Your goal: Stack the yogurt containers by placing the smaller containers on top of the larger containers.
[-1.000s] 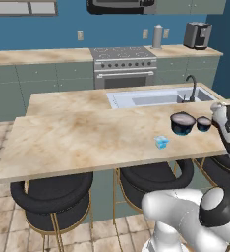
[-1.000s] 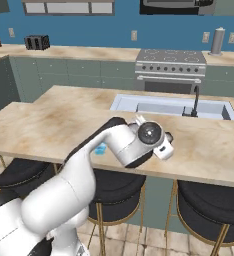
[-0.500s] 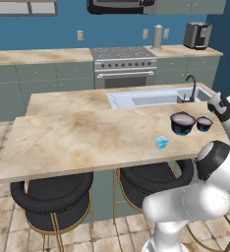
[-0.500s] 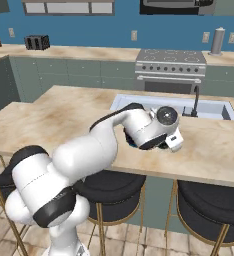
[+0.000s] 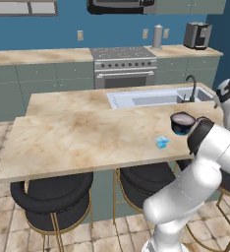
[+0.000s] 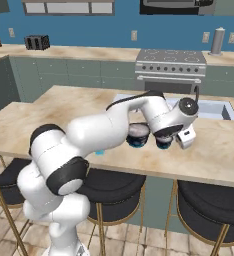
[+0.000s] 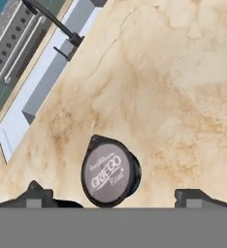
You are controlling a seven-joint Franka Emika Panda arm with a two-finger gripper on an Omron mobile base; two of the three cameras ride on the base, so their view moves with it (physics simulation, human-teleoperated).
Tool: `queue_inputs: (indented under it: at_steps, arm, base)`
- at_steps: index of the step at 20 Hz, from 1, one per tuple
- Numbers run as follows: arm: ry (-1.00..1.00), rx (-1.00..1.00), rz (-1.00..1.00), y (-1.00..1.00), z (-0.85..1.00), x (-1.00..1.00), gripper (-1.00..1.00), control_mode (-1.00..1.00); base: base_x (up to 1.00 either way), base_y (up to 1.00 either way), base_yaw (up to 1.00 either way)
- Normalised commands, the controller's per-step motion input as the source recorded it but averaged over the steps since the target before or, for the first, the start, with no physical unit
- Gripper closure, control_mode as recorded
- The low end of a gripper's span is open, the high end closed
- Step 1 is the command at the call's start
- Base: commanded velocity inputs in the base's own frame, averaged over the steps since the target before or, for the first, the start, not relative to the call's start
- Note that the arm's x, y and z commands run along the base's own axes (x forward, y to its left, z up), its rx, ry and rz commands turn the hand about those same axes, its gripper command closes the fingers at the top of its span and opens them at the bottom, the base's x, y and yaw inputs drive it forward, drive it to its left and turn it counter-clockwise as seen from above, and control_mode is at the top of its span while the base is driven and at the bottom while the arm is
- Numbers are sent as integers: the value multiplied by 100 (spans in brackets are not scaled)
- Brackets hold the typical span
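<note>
A squat dark navy tub (image 7: 110,170) with a grey "Griego" lid stands on the marble counter, just ahead of my open gripper (image 7: 113,197). One dark fingertip (image 7: 35,194) is to its left and the other to its right; neither touches it. From the right base, two such tubs, one larger and one smaller, sit side by side under the forearm, with my hand (image 6: 187,137) at the smaller, right-hand one. The left base view shows one tub (image 5: 182,123). The small cyan yogurt cup (image 5: 161,142) stands alone, nearer the counter's front edge (image 6: 99,151).
The sink (image 5: 156,97) with its black faucet (image 5: 190,84) lies behind the tubs; both appear in the hand view (image 7: 52,22). Black stools (image 5: 53,199) stand under the counter's front edge. My own elbow (image 5: 210,140) hangs over the counter's right end.
The arm has changed its pose, carrying the hand slightly right, still near the tubs. The jaws stayed open. The containers have not moved.
</note>
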Motion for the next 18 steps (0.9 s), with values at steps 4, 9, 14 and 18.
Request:
queue_inputs:
  at_steps: [4, 9, 14, 18]
  arm:
    - [4, 0, 0, 0, -21, 16, -100, -100]
    - [9, 0, 0, 0, -35, 27, -100, -100]
    - [7, 2, -1, 0, -39, 34, -100, -100]
    - [2, 6, -1, 0, -32, 36, -100, -100]
  base:
    - [0, 0, 0]
    - [0, 0, 0]
    - [0, 0, 0]
    - [0, 0, 0]
